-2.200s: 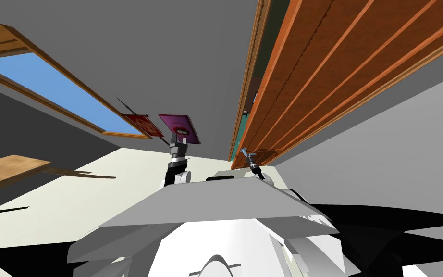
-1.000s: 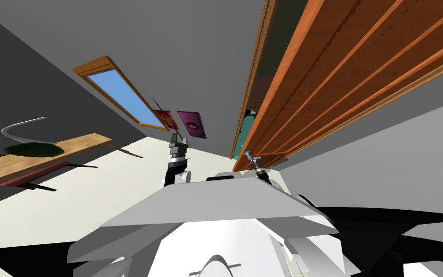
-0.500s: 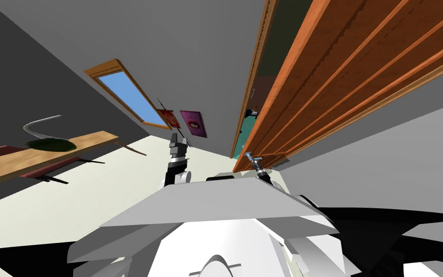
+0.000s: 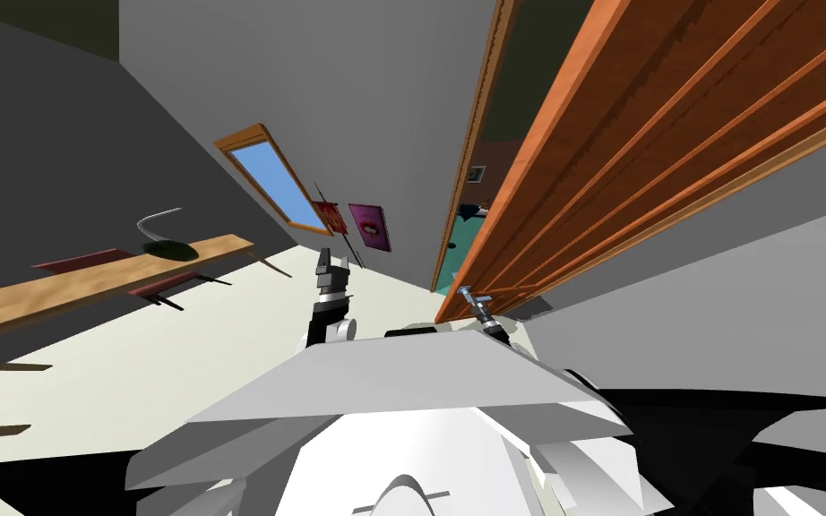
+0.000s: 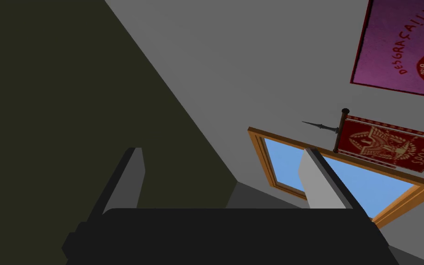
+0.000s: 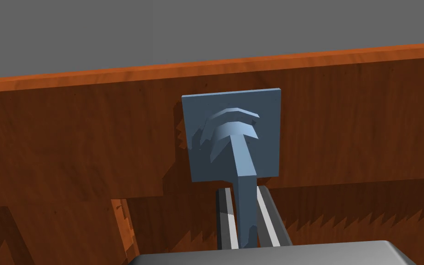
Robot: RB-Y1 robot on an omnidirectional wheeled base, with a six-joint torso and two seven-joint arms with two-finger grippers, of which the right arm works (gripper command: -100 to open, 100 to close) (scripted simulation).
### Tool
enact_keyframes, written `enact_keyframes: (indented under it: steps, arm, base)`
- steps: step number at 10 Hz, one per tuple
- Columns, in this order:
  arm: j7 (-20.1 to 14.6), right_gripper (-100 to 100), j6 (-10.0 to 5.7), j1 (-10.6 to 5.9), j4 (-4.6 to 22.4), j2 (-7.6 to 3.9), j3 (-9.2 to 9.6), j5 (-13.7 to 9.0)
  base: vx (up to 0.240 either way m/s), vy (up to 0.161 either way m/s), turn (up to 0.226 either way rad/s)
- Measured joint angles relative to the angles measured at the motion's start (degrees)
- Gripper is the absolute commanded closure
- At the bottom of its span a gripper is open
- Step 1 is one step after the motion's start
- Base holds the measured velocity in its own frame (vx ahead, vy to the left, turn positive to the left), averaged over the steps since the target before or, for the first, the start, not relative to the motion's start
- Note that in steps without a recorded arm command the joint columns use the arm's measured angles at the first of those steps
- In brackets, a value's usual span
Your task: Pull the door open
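A reddish-brown panelled wooden door stands ajar, swung away from its light wood frame. Through the gap I see a strip of teal floor. The blue-grey lever handle juts from its square plate on the door. My right gripper is shut on the lever, one finger pressed on each side; in the head view this gripper sits at the door's lower edge. My left gripper is raised in front of me, and its fingers stand open with nothing between them.
A long wooden table with a dark green round thing on it stands to the left. A window, a red banner and a purple poster hang on the grey wall ahead. Pale floor lies to my left.
The door has swung further from its frame, widening the gap. My whole view has turned, so the window, table and posters have slid to the right. My right gripper stays on the lever.
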Motion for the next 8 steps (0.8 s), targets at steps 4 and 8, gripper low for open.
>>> enact_keyframes:
  steps: [4,8]
  arm:
    - [-0.6,100,-1.95,1.22,0.5,-0.54,0.01,0.2]
    - [-0.9,100,-3.96,2.16,1.2,-1.07,-0.15,0.3]
  base:
    - [-0.083,-0.038,0.092]
    - [-0.111,-0.039,0.101]
